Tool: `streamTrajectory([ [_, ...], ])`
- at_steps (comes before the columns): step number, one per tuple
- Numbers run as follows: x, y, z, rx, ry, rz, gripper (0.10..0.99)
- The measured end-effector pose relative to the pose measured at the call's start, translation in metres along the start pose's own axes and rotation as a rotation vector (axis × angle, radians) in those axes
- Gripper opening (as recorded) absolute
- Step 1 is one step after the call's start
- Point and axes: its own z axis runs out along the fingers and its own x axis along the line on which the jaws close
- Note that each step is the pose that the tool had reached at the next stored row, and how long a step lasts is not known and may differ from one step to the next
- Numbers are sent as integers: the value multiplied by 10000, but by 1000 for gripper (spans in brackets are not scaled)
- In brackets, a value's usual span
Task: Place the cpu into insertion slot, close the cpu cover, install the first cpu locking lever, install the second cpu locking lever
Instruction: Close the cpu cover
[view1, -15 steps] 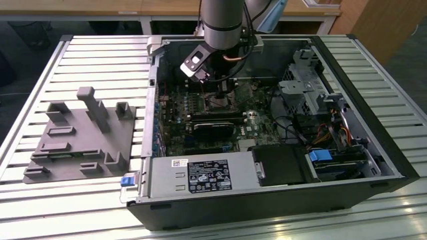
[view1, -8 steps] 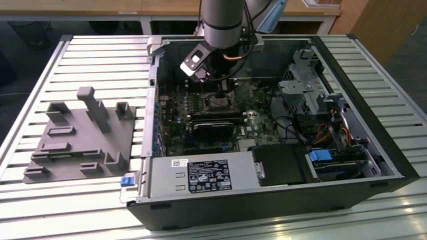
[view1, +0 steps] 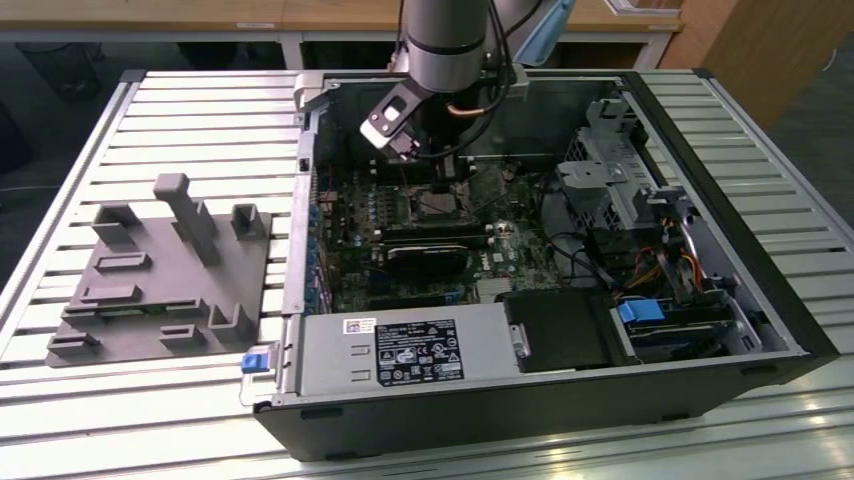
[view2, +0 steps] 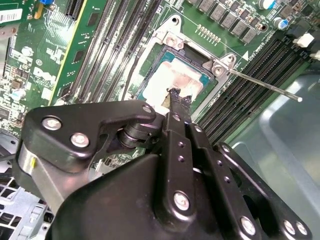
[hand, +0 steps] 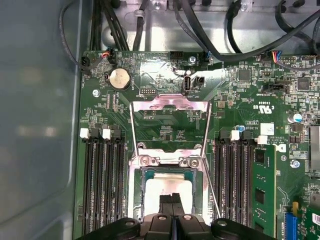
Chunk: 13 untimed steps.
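Observation:
The cpu (hand: 162, 187) lies flat in the insertion slot (hand: 136, 192), its silver-beige top smeared with pale residue; it is also in the second wrist view (view2: 167, 80). My gripper (hand: 172, 200) is shut, its fingertips pressed together and down on the cpu's top face near one edge (view2: 176, 96). The cpu cover (hand: 170, 104) is swung open, standing back from the slot's hinge side with the green board showing through its window. One thin locking lever (view2: 265, 85) sticks out unlatched beside the slot. In the exterior view the gripper (view1: 447, 180) reaches down into the open computer case.
Long black memory slots (hand: 102, 180) flank the socket on both sides. An upright circuit board (view1: 424, 255) sits just in front of the socket, a power supply (view1: 400, 352) nearer the front. A grey fixture block (view1: 167, 270) stands on the slatted table at the exterior view's left.

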Motion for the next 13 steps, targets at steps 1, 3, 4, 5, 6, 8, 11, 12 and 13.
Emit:
streamTrajectory([
  [1,0,1,-11,0,-1,1,106],
  [3,1,2,-34,0,-1,1,106],
  [4,1,3,-44,1,-1,3,106],
  [5,1,4,-52,0,-1,5,106],
  [6,2,4,-61,0,-1,8,106],
  [8,3,8,-90,1,-1,10,106],
  [11,4,12,-139,5,-2,12,106],
  [12,5,14,-174,4,0,13,106],
  [13,7,16,-212,4,-1,12,106],
])
